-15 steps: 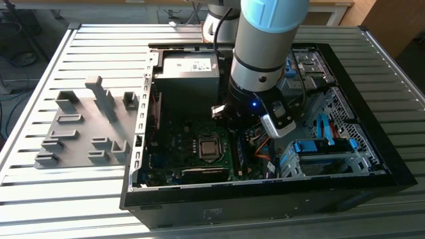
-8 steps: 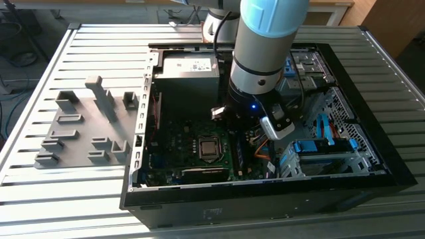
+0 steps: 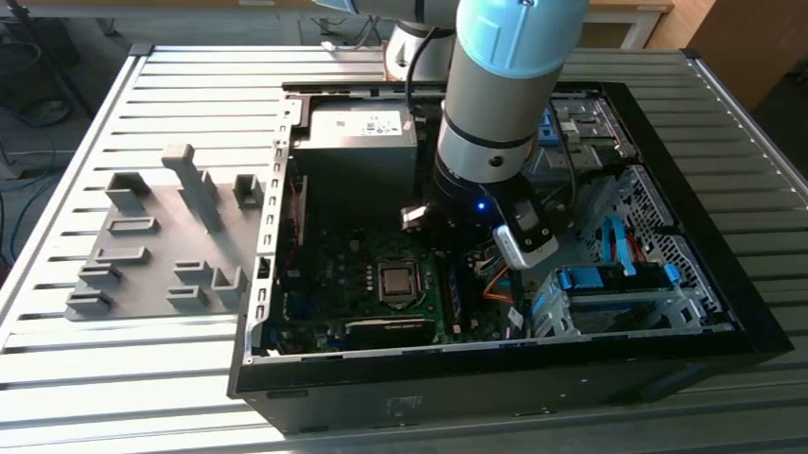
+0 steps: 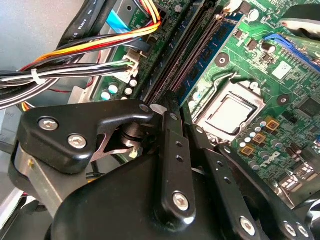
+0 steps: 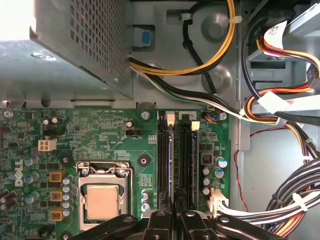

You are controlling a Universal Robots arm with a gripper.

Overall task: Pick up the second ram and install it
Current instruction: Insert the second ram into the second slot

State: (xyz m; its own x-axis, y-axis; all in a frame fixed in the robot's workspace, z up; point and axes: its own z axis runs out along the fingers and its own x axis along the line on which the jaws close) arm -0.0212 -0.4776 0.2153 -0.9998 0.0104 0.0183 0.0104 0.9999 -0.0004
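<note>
Beside the CPU socket point(image 5: 102, 200), the gripper point(image 5: 172, 220) stands narrowed over the memory slots point(image 5: 177, 160) — the second ram point(image 4: 197, 75) sits there; the exterior view adds the grey holder tray point(image 3: 165, 246) outside the case point(image 3: 707, 312).

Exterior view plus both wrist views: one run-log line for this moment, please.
arm: inside open computer case | gripper: over motherboard memory slots | holder tray: outside case, on table
</note>
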